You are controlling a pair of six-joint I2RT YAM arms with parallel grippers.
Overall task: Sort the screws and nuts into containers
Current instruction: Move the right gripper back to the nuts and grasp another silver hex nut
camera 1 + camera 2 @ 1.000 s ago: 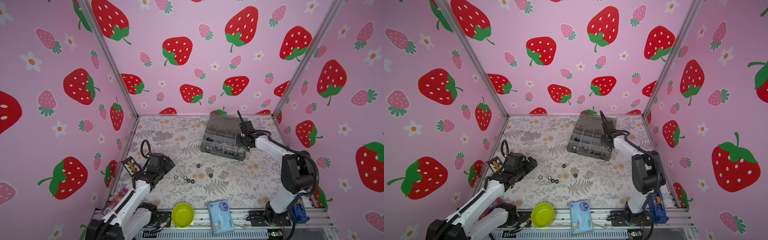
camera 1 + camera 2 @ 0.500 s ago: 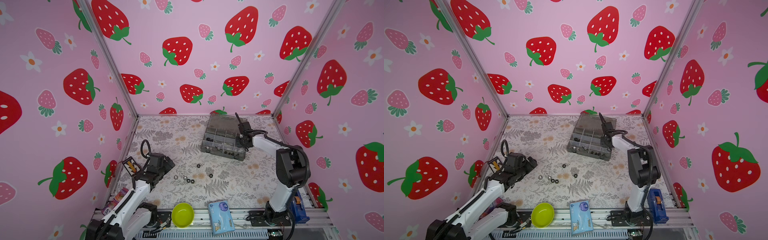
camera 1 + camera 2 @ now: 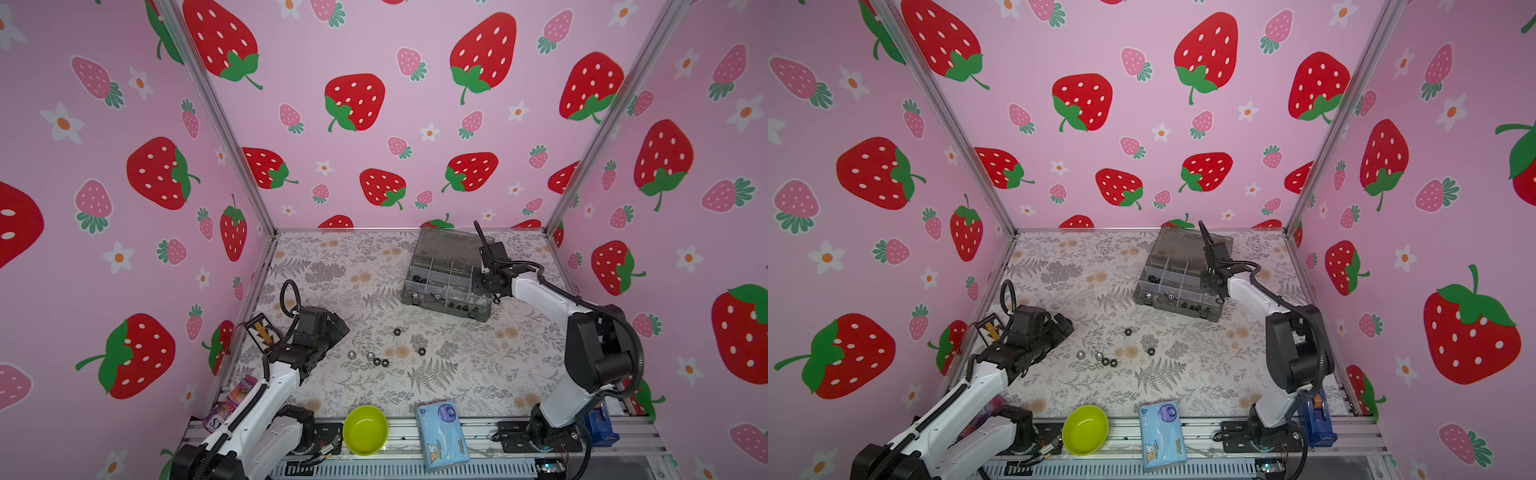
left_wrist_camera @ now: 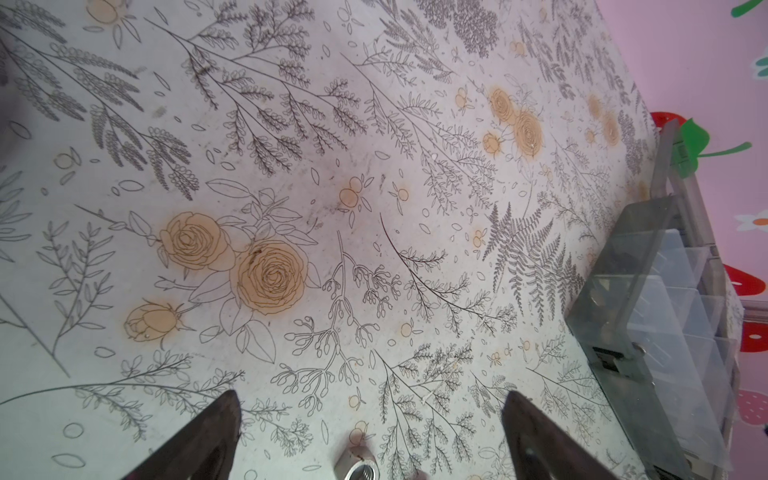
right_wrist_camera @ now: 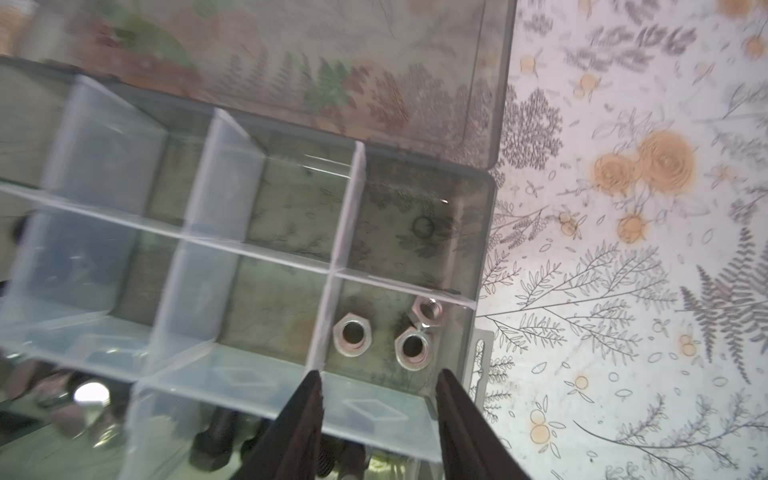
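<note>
The smoky-grey box of containers [image 3: 446,274] [image 3: 1179,282] stands at the back right with its lid open. My right gripper [image 5: 380,382] [image 3: 482,286] hangs open over the box's right end, nothing between its fingers. Below it, one compartment holds three silver hex nuts [image 5: 352,332]. Black screws [image 5: 212,444] lie in a neighbouring compartment. Several loose nuts [image 3: 377,361] [image 3: 1105,361] lie scattered mid-table. My left gripper [image 4: 372,403] [image 3: 338,328] rests wide open and low just left of them. A silver nut [image 4: 357,465] lies below its fingers, untouched.
A lime-green bowl [image 3: 365,430] and a blue tissue pack [image 3: 442,434] sit at the front edge. A small card [image 3: 262,334] and a can [image 3: 232,403] lie by the left wall. Pink strawberry walls close three sides.
My right gripper's jaws have opened wider over the box, with small shifts of its arm. The left arm and the loose nuts have not moved.
</note>
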